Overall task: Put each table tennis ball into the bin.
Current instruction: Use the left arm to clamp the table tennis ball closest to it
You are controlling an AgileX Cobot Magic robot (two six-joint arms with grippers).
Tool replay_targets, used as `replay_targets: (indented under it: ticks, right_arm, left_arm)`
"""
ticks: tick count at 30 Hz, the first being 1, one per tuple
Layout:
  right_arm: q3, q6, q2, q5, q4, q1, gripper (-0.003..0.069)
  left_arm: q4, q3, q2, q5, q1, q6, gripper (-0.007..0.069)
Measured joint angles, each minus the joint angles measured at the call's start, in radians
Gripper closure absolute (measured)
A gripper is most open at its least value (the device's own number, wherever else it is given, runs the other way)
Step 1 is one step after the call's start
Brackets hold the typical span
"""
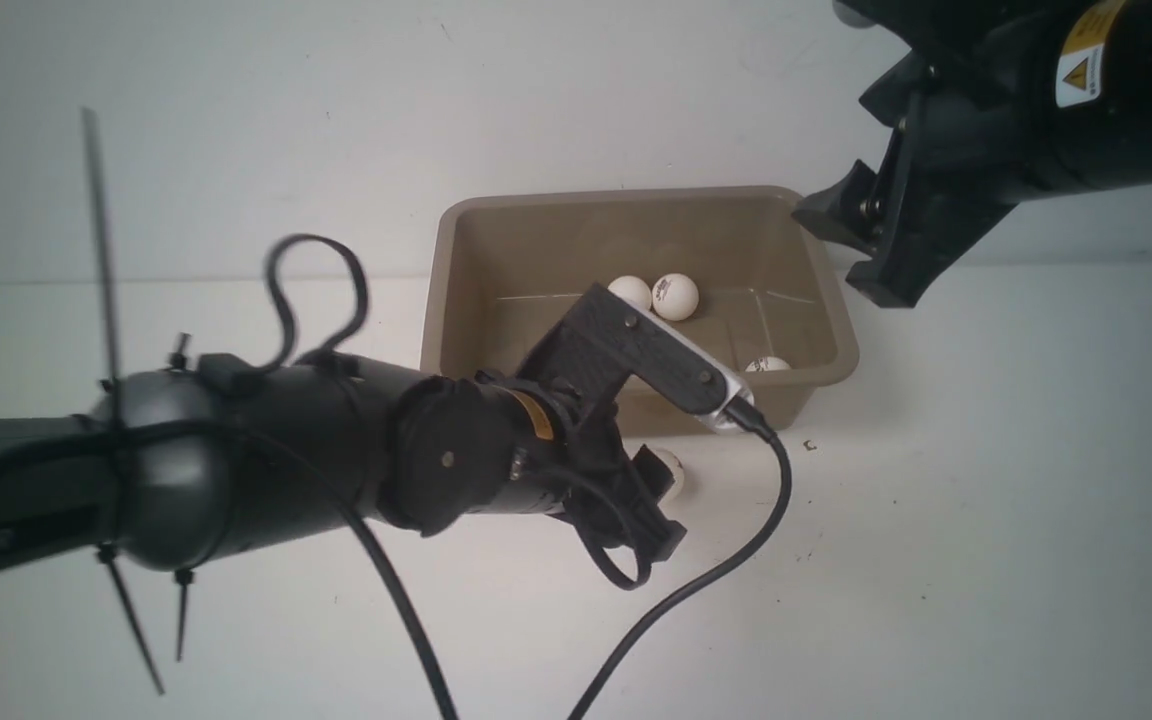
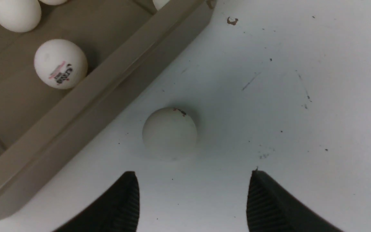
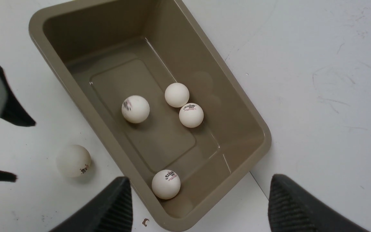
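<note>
The last ball (image 2: 169, 132) lies on the tabletop (image 2: 301, 96) just beside the bin (image 2: 108, 87), ahead of the left pincer (image 2: 193, 175), which gapes empty like the right pincer (image 3: 200, 180); light, smooth, probably thin-walled and likely to roll, it wants gentle pinching across its middle.

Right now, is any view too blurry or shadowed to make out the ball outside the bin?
No. Front view: the left arm is soft and hides most of the loose table tennis ball. Left wrist view: that ball lies in dull shade, slightly soft, outline clear. Right wrist view: even light, the bin and four balls inside crisp.
</note>
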Motion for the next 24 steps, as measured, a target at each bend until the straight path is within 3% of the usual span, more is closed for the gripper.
replay_targets:
  ticks: [14,24]
  right_arm:
    - [0.000,0.008,0.000,-0.029,-0.054,0.000,0.0146]
    - [0.000,0.095,-0.095,-0.122,-0.148,0.000,0.0146]
  left_arm:
    - [-0.011,-0.001,0.098,-0.138,0.000,-0.068,0.0219]
    - [-0.015,-0.001,0.151,-0.193,0.000,-0.113,0.0219]
